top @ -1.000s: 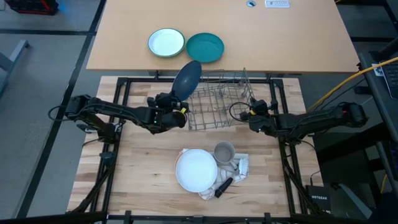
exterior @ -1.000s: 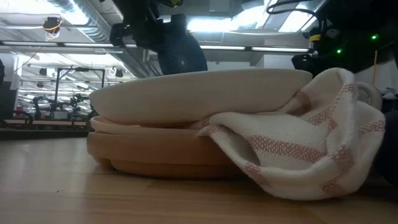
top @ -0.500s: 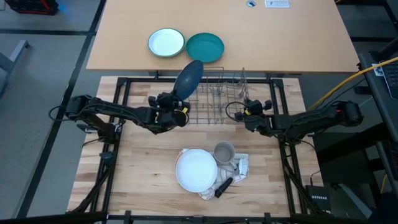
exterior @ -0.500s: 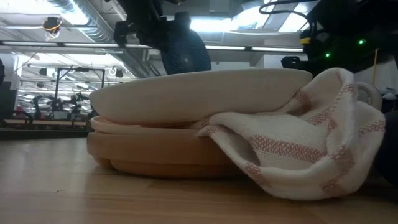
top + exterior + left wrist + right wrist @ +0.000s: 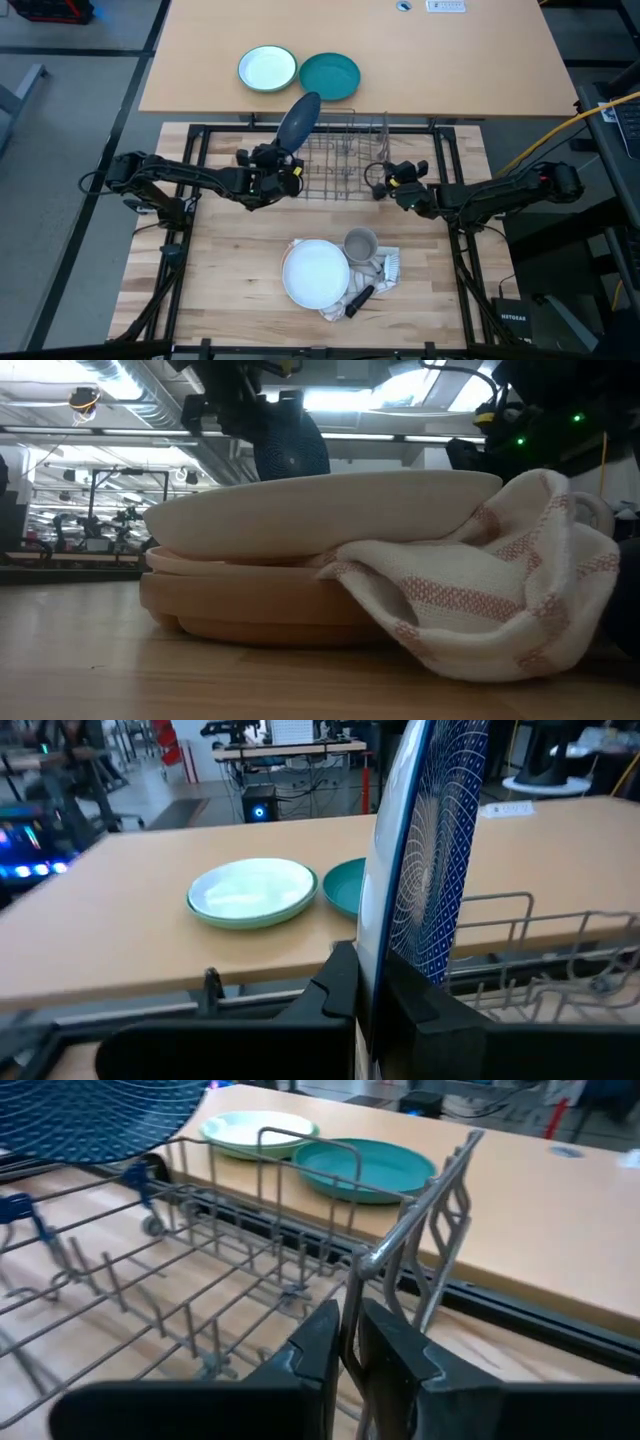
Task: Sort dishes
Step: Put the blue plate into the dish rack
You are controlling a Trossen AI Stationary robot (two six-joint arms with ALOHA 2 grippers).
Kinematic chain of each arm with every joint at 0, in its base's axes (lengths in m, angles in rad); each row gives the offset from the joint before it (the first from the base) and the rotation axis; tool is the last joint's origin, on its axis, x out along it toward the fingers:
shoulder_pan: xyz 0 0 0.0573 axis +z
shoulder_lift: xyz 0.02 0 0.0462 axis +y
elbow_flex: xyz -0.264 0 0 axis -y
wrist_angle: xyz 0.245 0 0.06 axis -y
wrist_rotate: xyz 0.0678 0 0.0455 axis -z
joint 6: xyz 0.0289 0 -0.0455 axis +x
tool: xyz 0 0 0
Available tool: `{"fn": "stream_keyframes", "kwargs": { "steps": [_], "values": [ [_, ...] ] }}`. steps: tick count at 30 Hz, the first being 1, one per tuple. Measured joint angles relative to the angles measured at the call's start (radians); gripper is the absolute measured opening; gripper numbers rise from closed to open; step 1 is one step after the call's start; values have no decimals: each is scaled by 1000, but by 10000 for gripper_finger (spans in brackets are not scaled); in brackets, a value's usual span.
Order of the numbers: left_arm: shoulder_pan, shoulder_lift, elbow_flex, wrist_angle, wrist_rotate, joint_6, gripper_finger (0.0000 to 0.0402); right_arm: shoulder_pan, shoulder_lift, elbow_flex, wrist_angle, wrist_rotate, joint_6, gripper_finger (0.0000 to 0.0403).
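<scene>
My left gripper (image 5: 288, 166) is shut on the blue patterned plate (image 5: 300, 118), which stands on edge above the left end of the wire dish rack (image 5: 340, 160); the plate also shows in the left wrist view (image 5: 430, 860). My right gripper (image 5: 384, 180) is shut on the rack's right end. The white plate (image 5: 315, 272) lies on the tan-brown plate (image 5: 250, 610) at the table's near middle, with a striped towel (image 5: 480, 590) draped against them. My left gripper pinches the blue plate's lower rim (image 5: 372, 955) between its two fingers, one on each face. The fingers come level from the table's near side. The plate stands on edge, leaning a little, lifted above the rack. My right gripper pinches an upright wire of the rack's right end wall (image 5: 350, 1305) between its two fingers. The fingers come level from the table's right. The rack rests on the table.
A white green-rimmed bowl (image 5: 267, 69) and a teal plate (image 5: 330, 76) sit on the far tan table. A grey mug (image 5: 360, 243) and a dark brush (image 5: 358, 298) lie on the towel beside the stacked plates. Bare wood lies left and right of the stack.
My right gripper has moved toward the table's left, pushing the rack along the table toward the left and far side and squaring it up. My left gripper has shifted slightly toward the far edge with the blue plate, which stays on edge.
</scene>
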Motion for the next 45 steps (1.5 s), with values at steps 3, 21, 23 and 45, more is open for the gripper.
{"fn": "stream_keyframes", "kwargs": {
  "steps": [3,21,23,45],
  "values": [
    [0,0,0,-34,-8,-1,0,0,-1,1,2,-38,-2,46],
    [0,0,0,-251,-15,-99,0,1,2,5,152,-346,-106,46],
    [0,0,0,-281,-15,-120,0,1,2,5,154,-366,-107,46],
    [1,0,0,-430,60,-250,0,0,0,6,255,-617,-112,46]
  ]
}}
